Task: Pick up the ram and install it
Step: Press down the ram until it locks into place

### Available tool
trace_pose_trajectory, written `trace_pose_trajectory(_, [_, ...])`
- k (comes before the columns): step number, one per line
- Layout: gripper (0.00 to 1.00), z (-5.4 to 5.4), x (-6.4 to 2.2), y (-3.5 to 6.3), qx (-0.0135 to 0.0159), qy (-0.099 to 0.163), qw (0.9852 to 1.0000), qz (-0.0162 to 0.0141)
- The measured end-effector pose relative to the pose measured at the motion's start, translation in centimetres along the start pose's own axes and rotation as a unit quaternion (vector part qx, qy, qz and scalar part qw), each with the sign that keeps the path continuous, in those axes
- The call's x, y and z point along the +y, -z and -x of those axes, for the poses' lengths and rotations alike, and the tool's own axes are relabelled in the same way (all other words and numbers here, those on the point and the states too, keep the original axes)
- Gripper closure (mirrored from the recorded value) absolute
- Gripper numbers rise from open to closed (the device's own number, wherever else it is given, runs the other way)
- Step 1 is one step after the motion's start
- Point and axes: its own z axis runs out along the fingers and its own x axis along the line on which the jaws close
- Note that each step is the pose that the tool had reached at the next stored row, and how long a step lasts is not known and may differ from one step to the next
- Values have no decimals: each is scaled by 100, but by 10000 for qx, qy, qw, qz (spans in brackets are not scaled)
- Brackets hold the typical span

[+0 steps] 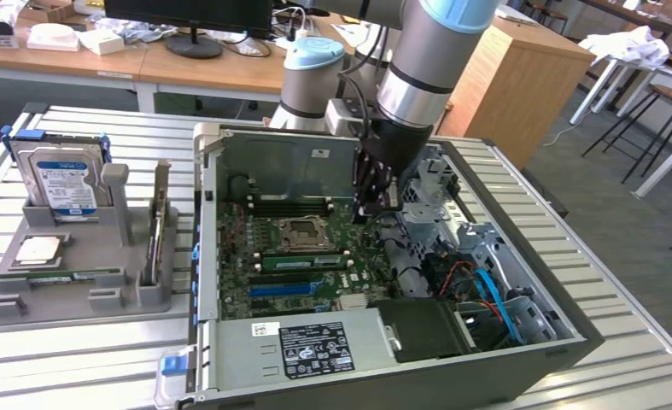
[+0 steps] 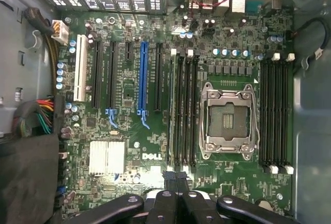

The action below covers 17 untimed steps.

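Hand shut, nothing visibly gripped; it hangs inside the open computer case, above the motherboard's memory slots; the ram lies in the grey tray on the counter (a recess apparently keeps it located), well apart.

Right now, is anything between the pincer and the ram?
Yes. The case wall stands between the pincer, over the motherboard, and the ram on the tray at the exterior view's left.
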Motion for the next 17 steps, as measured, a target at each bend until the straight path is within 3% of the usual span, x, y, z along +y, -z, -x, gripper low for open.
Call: trace_pose_trajectory(17, [90,-3,-9,-157,0,0,10000,0])
